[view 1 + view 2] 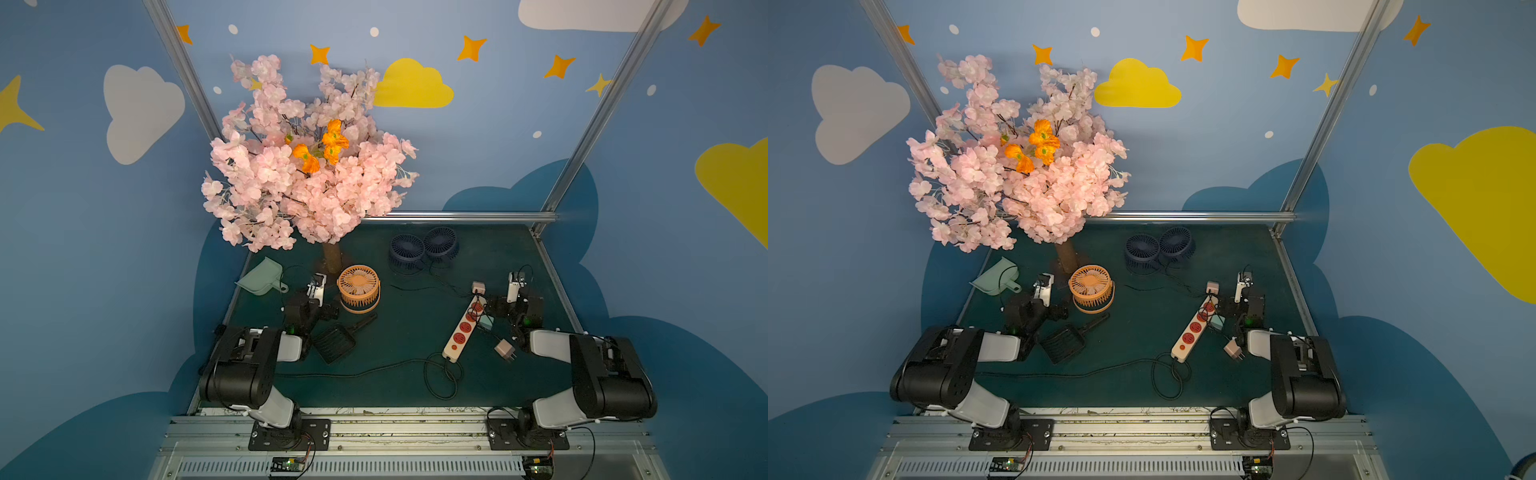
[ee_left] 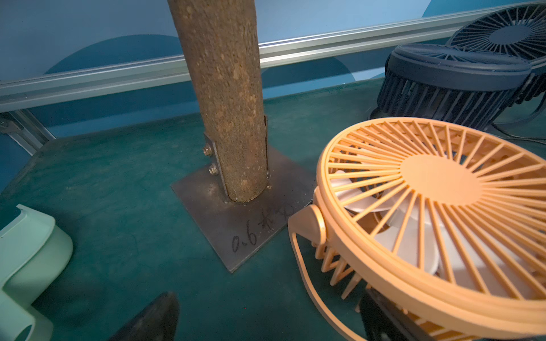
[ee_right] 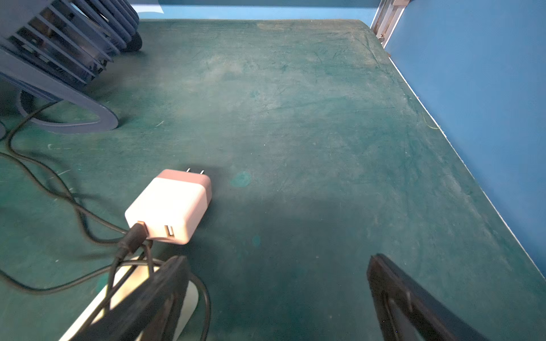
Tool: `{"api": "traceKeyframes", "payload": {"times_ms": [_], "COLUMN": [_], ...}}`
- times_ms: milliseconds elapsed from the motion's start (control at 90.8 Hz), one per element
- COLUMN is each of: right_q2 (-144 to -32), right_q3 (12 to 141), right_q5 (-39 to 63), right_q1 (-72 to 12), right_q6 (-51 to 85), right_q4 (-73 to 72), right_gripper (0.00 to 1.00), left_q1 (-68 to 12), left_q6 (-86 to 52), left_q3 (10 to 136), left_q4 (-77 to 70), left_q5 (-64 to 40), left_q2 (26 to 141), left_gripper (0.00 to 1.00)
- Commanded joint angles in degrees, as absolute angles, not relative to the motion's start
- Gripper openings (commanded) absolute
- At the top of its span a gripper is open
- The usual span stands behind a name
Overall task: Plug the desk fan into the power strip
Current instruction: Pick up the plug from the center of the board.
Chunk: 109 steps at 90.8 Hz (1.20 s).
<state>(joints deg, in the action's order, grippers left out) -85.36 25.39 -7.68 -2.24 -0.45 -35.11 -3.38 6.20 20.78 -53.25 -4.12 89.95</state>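
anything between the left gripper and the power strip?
Yes: the orange fan sits right beside the left gripper, then bare green mat up to the power strip. Shows in both top views.

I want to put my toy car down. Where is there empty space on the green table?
Bare green mat lies between the round orange slatted fan and the long cream power strip with red sockets, and in the far corner past the pink-and-white plug adapter. Cords and adapters crowd the strip.
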Motion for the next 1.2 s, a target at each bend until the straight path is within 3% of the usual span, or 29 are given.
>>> {"api": "traceKeyframes", "payload": {"times_ms": [0,419,562,738,848,936,1057,1189], "right_q2": [-84.3,-84.2,-79.3,-61.1,-55.4,-53.3,-54.2,-56.3], "right_q3": [26.6,26.5,27.6,34.9,37.3,38.1,39.7,37.2], "right_q5": [-7.4,-5.7,-13.3,-13.2,-10.0,-5.7,-7.5,-4.1], "right_q1": [-2.5,-1.4,-1.6,-1.3,-1.3,-2.1,-3.1,-1.5], "right_q6": [-0.2,0.3,3.6,14.1,24.0,26.9,31.6,34.5], "right_q4": [-34.7,-34.6,-33.5,-6.0,8.3,18.3,32.1,35.3], "right_gripper": [0.98,0.98,0.98,0.98,0.98,0.97,0.97,0.98], "left_q1": [-3.4,-2.3,-2.4,-4.3,-6.5,-10.4,-18.6,-26.2], "left_q6": [6.5,5.6,5.0,2.2,-3.1,-8.0,-9.6,-13.0], "left_q3": [21.1,21.1,18.3,21.0,26.7,29.2,31.4,33.1], "left_q4": [-54.1,-54.0,-53.2,-31.4,-16.2,-9.1,-2.5,-0.4], "left_q5": [-4.7,-6.4,-3.8,-0.1,-2.4,-4.5,-4.2,-4.4], "left_q2": [90.3,90.2,82.2,60.8,52.7,49.2,47.5,48.8], "left_gripper": [1.00,1.00,1.00,1.00,1.00,1.00,1.00,1.00]}}
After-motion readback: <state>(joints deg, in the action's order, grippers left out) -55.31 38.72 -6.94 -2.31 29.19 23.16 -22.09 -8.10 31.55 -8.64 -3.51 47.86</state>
